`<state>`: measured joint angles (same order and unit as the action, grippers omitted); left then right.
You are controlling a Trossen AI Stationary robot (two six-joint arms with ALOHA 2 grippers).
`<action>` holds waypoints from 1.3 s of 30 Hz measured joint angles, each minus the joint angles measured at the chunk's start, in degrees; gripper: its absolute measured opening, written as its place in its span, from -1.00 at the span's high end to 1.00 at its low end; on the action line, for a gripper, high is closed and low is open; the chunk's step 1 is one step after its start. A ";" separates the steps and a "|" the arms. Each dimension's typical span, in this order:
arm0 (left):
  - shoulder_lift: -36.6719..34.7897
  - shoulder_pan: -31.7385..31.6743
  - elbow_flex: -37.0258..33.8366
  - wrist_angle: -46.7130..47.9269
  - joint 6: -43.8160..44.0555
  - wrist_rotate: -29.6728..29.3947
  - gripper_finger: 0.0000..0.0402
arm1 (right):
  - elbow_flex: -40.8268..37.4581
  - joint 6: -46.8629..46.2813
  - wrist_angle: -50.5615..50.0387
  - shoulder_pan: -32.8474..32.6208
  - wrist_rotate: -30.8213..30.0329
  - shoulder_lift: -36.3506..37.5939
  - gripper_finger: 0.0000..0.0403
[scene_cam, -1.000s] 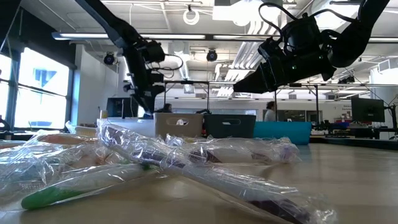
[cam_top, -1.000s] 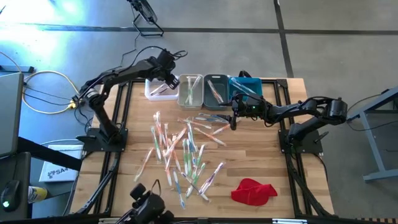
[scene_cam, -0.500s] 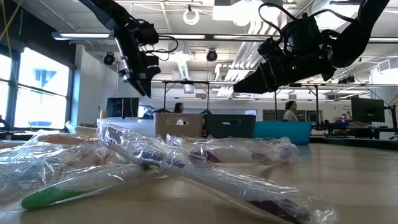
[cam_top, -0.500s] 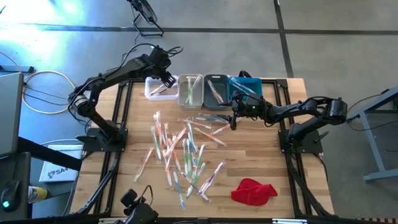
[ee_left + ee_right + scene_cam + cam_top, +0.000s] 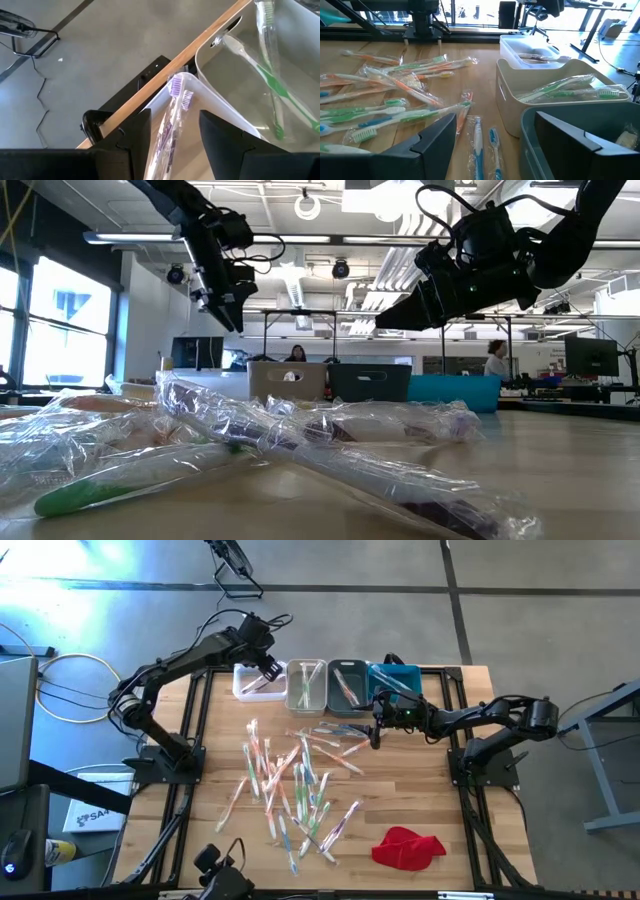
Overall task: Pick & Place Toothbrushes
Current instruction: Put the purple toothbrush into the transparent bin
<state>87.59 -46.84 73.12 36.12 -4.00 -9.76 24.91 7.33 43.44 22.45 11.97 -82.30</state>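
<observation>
Wooden bench [image 5: 420, 790] holds my toothbrushes [image 5: 290, 780], scattered mid-bench. Right hand [image 5: 376, 737] hangs open and empty nearest them; the closest lies at its eight o'clock, long axis crosswise. Left hand [image 5: 268, 668], open, sits over the white bin [image 5: 245, 688].

toothbrushes [image 5: 290, 780] mid-table; bins [image 5: 325, 683] in row along far edge; cloth [image 5: 407, 846] near-right corner

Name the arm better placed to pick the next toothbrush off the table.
Probably the right. Its open right gripper hangs beside the loose toothbrushes on the table. The left gripper, also open, is up over the white bin at the far edge.
</observation>
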 joint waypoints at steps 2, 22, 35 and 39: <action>0.00 -0.01 0.00 0.02 0.01 0.02 0.20 | 0.00 0.00 0.02 0.03 0.00 0.00 -0.30; -0.55 13.33 -0.18 -5.47 -4.95 5.79 0.20 | 0.01 -0.09 -0.23 0.03 0.17 0.00 -0.30; -12.22 25.31 -22.17 -24.12 -1.41 7.65 0.20 | 0.02 -0.17 -1.68 0.03 0.40 0.00 -0.30; -17.67 28.72 -30.80 -32.54 -0.70 7.26 0.20 | 0.02 -0.17 -1.53 0.03 0.41 0.00 -0.30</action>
<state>69.92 -18.12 42.32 3.58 -4.70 -2.49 24.93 7.16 41.91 22.48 12.38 -82.30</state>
